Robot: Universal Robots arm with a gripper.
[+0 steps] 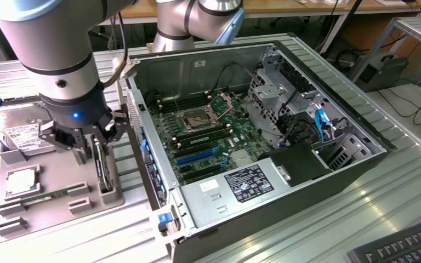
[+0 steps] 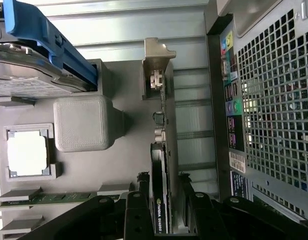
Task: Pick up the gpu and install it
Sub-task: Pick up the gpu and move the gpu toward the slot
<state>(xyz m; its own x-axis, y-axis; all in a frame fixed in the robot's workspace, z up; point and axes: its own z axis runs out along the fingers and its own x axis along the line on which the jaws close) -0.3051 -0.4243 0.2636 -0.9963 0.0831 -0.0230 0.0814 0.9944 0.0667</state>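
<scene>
1. We see the gripper [image 1: 96, 149] open, its fingers [image 2: 138, 210] astride the gpu [image 2: 162, 165], not clamping it.
2. The gpu stands on edge in a gray tray [image 1: 53, 211], just beside the computer case [image 1: 269, 224].

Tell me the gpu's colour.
The gpu is black; the wrist view shows it best, edge-on.

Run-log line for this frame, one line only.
phase: pre-grasp | gripper: open, straddling gpu | gpu: on edge in grey tray, not lifted | PC case: open, gpu not installed
</scene>
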